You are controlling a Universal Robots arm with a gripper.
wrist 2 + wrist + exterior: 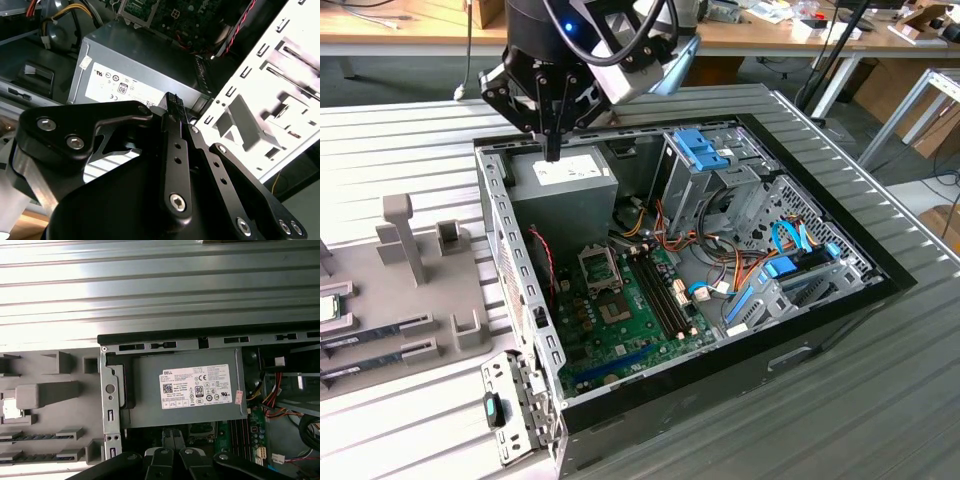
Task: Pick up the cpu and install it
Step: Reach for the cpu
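The cpu (328, 308) is a small silver square with a green rim, lying in a slot of the grey holder tray (380, 370) at the exterior view's far left. It also appears in the first wrist view (10, 408). My gripper (552, 148) hangs above the grey power-supply box (565, 180) at the back corner of the open computer case, well to the right of the cpu. Its black fingers (172, 102) are shut together with nothing between them. The motherboard's open socket frame (597, 265) lies inside the case, in front of the power supply.
Long dark memory sticks (370, 335) rest in the tray near the cpu, beside an upright grey post (405, 235). The case's metal side wall (510, 270) stands between tray and motherboard (630, 310). Drive cages and cables (740, 210) crowd the case's right side.
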